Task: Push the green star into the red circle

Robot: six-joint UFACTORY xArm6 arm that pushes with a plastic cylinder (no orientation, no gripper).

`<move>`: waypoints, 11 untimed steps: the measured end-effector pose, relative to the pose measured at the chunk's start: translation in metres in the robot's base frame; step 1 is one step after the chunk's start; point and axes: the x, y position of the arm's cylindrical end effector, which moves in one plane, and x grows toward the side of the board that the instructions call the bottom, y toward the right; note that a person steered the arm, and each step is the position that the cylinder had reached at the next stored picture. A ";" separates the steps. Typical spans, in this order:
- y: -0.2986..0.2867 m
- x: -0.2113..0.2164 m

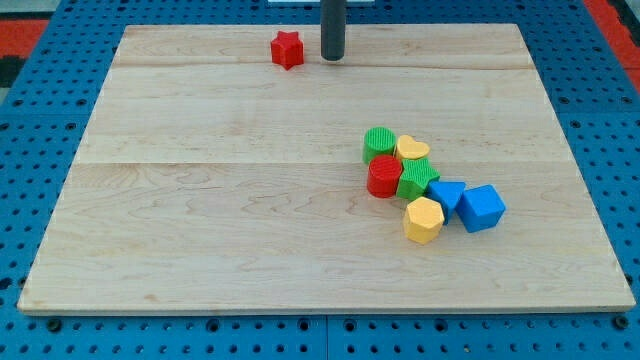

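Note:
The green star (417, 179) lies in a cluster right of the board's middle, touching the red circle (384, 177) on its left side. My tip (332, 57) stands near the view's top, far from both, just right of a red star (287, 49). A green circle (380, 143) and a yellow heart (412, 149) sit just above the pair.
A yellow hexagon (423, 220), a blue triangle (447, 195) and a blue cube (481, 208) crowd the cluster's lower right. The wooden board (200, 220) rests on a blue pegboard.

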 end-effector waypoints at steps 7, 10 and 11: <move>0.040 0.022; 0.074 0.022; 0.104 0.022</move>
